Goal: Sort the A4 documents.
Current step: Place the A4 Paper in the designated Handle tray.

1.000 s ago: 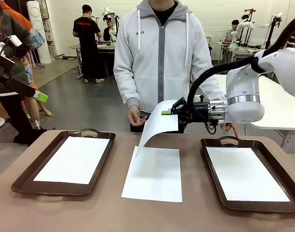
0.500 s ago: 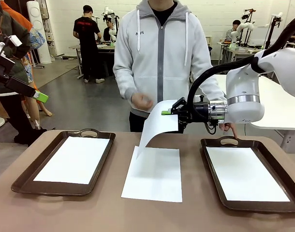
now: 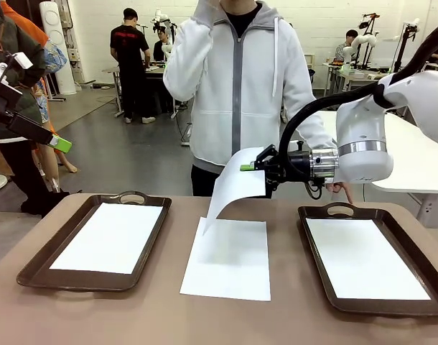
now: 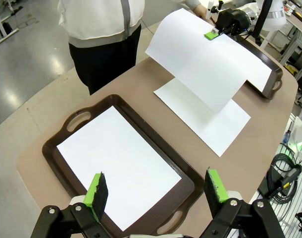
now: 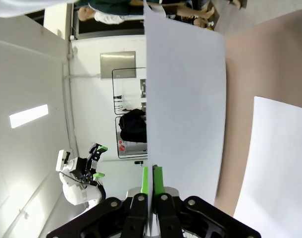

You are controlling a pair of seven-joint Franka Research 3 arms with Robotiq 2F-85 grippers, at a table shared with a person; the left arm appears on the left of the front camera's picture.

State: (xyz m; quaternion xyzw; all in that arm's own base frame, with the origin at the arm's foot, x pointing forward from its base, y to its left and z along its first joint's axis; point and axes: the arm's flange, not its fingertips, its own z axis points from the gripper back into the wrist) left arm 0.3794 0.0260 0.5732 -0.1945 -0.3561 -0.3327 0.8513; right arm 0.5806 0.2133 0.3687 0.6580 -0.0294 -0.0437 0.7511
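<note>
Item: lifted sheet (image 3: 235,188), one of the A4 documents, pinched at its far upper edge by my right gripper (image 3: 248,167), jaws clenched flat on the paper. It hangs curved, its lower corner at or just above the far end of the loose sheet (image 3: 230,259) lying on the table between the trays. Item: left tray (image 3: 34,264), one sheet inside; right tray (image 3: 305,233), one sheet inside. Item: my left gripper (image 4: 156,191), jaws released, holding nothing, high at the left above the left tray. Handling, as I judge it: raise until the trailing edge clears the loose sheet, so that it is not dragged. Carry slowly, since thin paper sails. Lay the trailing edge down first inside the tray rim, square to the sheet there, and let go once flat. Caution: a person's hand (image 3: 341,190) sits by the right tray's far handle.
</note>
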